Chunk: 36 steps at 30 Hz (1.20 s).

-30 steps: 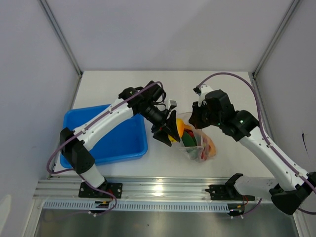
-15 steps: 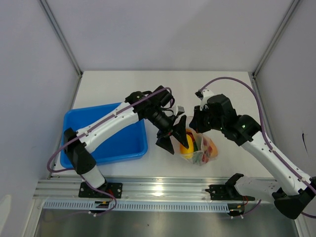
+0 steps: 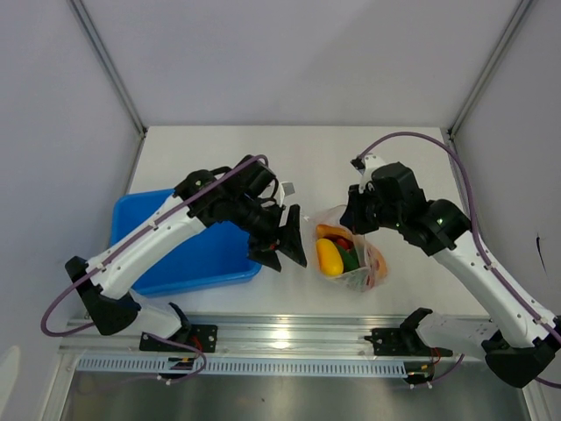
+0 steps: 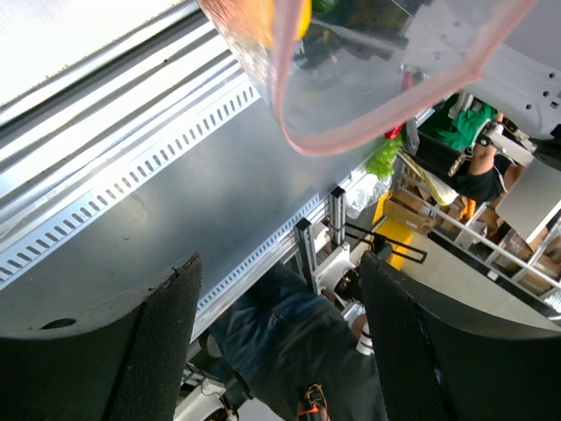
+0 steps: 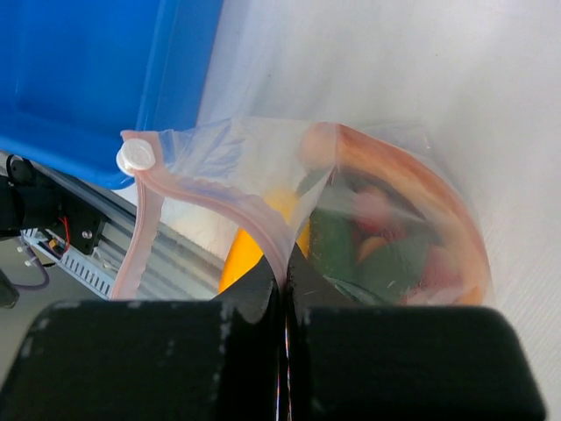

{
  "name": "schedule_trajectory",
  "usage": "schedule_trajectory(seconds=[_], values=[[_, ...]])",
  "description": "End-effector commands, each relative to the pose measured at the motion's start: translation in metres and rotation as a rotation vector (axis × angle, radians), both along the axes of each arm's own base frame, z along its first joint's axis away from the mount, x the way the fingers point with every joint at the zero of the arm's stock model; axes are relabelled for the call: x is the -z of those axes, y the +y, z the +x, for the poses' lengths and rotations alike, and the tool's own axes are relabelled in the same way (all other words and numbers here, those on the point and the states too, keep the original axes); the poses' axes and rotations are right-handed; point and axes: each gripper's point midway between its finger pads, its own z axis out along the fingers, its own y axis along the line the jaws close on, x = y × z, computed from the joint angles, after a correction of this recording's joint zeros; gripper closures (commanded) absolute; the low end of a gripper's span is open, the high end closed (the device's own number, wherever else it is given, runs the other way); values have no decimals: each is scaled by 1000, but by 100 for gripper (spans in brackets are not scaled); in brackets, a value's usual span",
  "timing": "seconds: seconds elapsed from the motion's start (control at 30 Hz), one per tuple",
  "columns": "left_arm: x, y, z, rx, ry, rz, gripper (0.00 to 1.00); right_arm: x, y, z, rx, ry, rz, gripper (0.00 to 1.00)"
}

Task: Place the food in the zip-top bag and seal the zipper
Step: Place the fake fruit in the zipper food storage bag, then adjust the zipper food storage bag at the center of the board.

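Observation:
The clear zip-top bag [image 3: 358, 260] hangs right of centre above the table, its mouth open toward the left. Inside it are a yellow-orange piece [image 3: 328, 256], a green piece [image 3: 349, 254] and reddish pieces. My right gripper [image 3: 354, 219] is shut on the pinkish-red zipper strip [image 5: 263, 235] at the bag's upper mouth edge and holds it up. My left gripper [image 3: 286, 239] is open and empty, just left of the bag mouth. In the left wrist view the strip [image 4: 351, 139] hangs beyond my open fingers [image 4: 166, 333].
The blue tray [image 3: 210, 259] sits to the left, under my left arm, and also shows in the right wrist view [image 5: 88, 70]. A metal rail [image 3: 289, 338] runs along the table's near edge. Grey walls close in the back and sides.
My left gripper carried the yellow-orange piece into the bag mouth, let it go, and drew back to the left, open and empty. My right gripper kept hold of the bag's edge.

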Motion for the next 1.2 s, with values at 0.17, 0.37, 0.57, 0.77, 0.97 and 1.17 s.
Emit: schedule_trajectory(seconds=[0.17,0.37,0.57,0.77,0.97,1.17], values=[[13,-22,20,-69,-11,47,29,-37,0,1,2,-50,37,100],[-1,-45,32,-110,-24,-65,31,-36,4,0,-3,-6,27,100],[4,-47,33,-136,-6,-65,39,-40,14,-1,-14,25,77,100],[12,-48,27,-105,15,-61,71,-36,20,1,3,67,89,100],[19,-42,28,-95,-9,-17,77,-33,25,0,-8,90,95,100],[1,-32,49,-110,-142,53,99,-26,11,-9,-16,101,28,86]])
